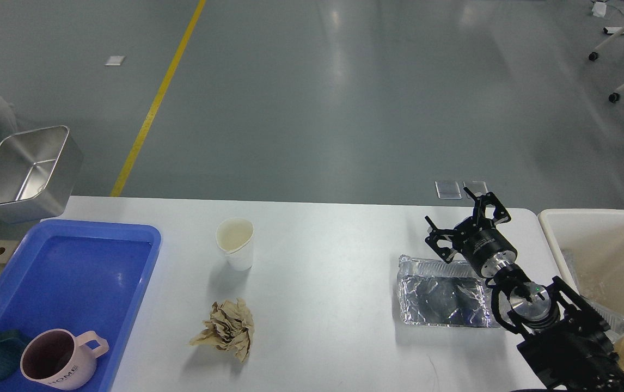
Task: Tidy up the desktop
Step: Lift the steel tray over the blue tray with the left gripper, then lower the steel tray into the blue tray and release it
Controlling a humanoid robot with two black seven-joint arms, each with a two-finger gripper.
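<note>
One white desktop (334,283) fronts grey floor (344,98); right gripper (467,223) fingers spread wide, holding nothing; blue tray (143,283) cut off at the near left edge.

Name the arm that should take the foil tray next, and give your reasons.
Right. The right gripper hangs open just beyond the foil tray on the desktop, with the cream bin right beside it. The left gripper shows at the far left edge of the head view, far from the foil tray.

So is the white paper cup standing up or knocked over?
Standing up. The paper cup sits on its base on the desktop, open mouth facing up, rim dented. It looks empty.
</note>
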